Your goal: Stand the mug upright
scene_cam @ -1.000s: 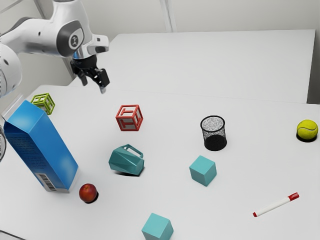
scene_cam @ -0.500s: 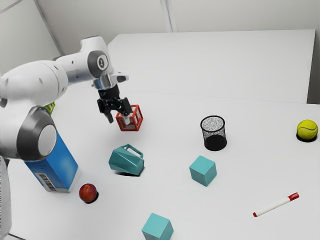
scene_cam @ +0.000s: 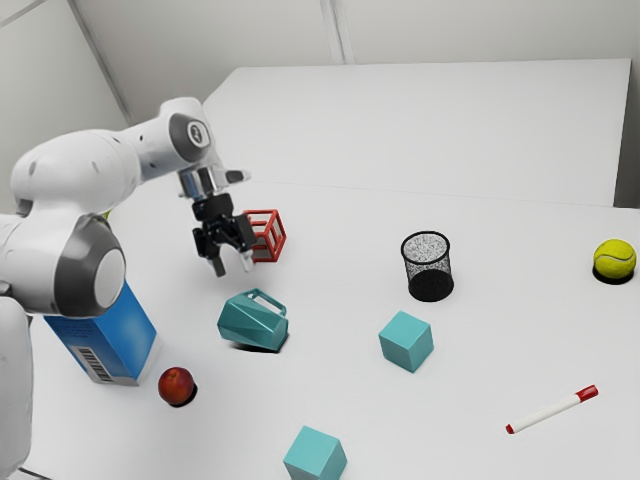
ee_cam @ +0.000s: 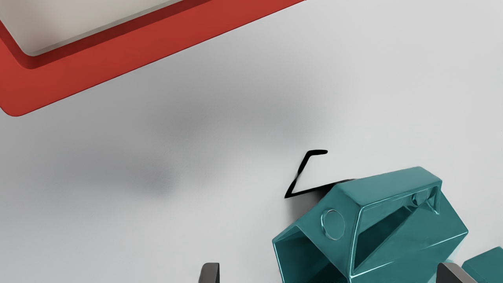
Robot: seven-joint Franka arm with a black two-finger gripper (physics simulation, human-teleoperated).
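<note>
Mug [scene_cam: 252, 322], one, teal, faceted, with handle: lying on its side on the worktop [scene_cam: 340, 280], not upright; in the exterior view, its handle is on the side toward the red block. In the wrist view its hollow mouth shows.

Gripper [scene_cam: 233, 268], one, black, on a white arm [scene_cam: 75, 168]: above the worktop, near the mug and apart from it, pointing downward. Jaws: wide open, holding nothing.

Red block [scene_cam: 264, 213], one, open-framed with pale panels: partly behind the gripper in the exterior view.

Wire basket [scene_cam: 428, 272], one, black mesh, round: upright, between the mug and the tennis ball [scene_cam: 615, 258], which lies at the exterior view's far right.

Teal cubes, two: one [scene_cam: 405, 341] near the basket, the other [scene_cam: 315, 458] at the exterior view's near edge.

Marker [scene_cam: 550, 411], one, white with red ends: lying flat at the exterior view's right.

Carton [scene_cam: 122, 335], one, blue, barcode at its base: standing, top hidden by the arm.

Fruit [scene_cam: 176, 385], one, round, red: just beside the carton.
</note>
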